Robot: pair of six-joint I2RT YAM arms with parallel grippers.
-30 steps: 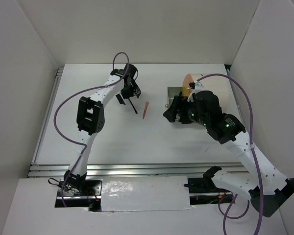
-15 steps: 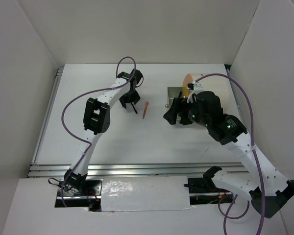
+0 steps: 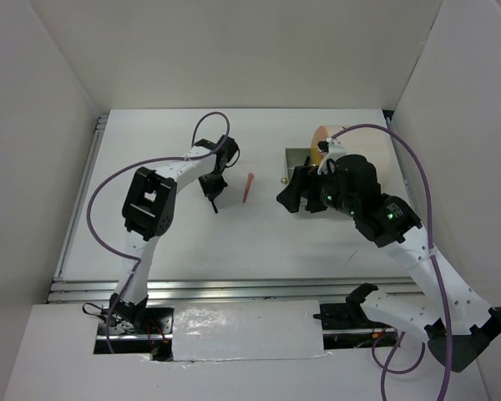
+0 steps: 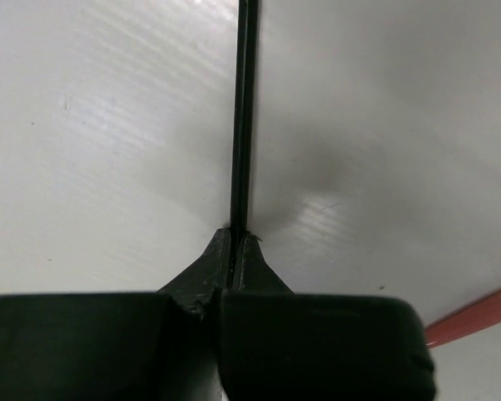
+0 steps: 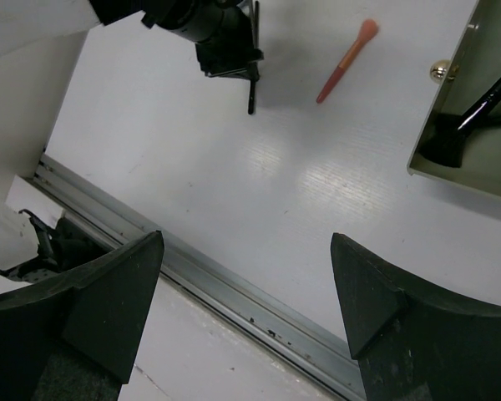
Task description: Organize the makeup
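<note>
Clamping the thin black stick [image 4: 243,117], the left gripper [image 3: 211,185] has pulled nearer and leftward, away from the orange-pink stick [image 3: 249,186], which lies unmoved. The right gripper [image 5: 246,276] hangs spread, empty.

Shows a white, faintly glossy counter [image 3: 259,242] shut in by 3 plain white walls [image 3: 234,50], edged at the near side by a grooved metal rail [image 3: 234,289], with a crinkled white sheet [image 3: 242,330] nearer still. Finds at the right rear a cream drum-shaped box [image 3: 381,154] with an orange face [image 3: 318,139], largely hidden, and just to its left an open drawer [image 3: 295,156] with a dull olive inside. Catches 1 small gold knob [image 5: 440,70] at the drawer's front edge, close over the bare counter.
</note>
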